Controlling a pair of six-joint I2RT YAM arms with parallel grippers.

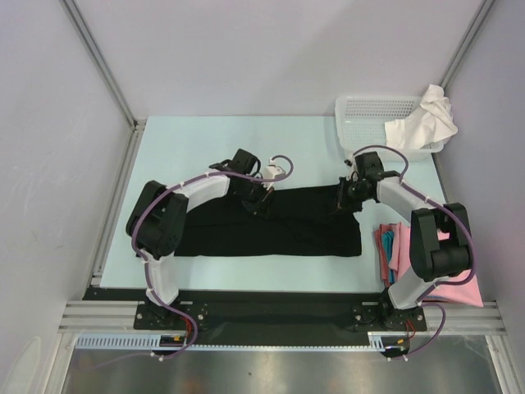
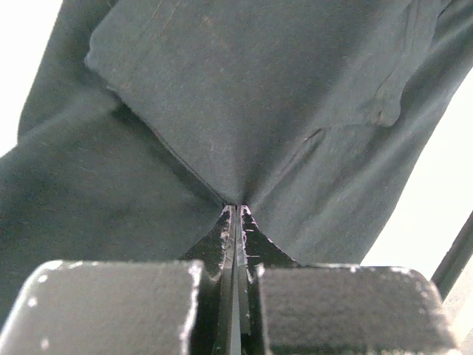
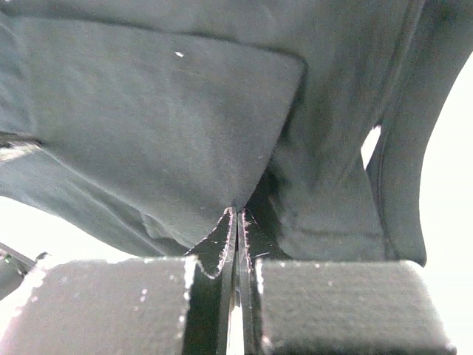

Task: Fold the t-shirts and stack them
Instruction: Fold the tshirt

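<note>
Both left hand [image 2: 236, 210] and right hand [image 3: 236, 213] pinch the soft, rectangular black t-shirt [image 1: 283, 228]

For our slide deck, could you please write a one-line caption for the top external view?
Left gripper and right gripper each pinch the black t-shirt spread across the table.

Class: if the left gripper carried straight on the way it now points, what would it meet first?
The black t-shirt: the left gripper is shut on a pinch of it, and the same cloth fills the line ahead. What lies behind it is hidden.
</note>
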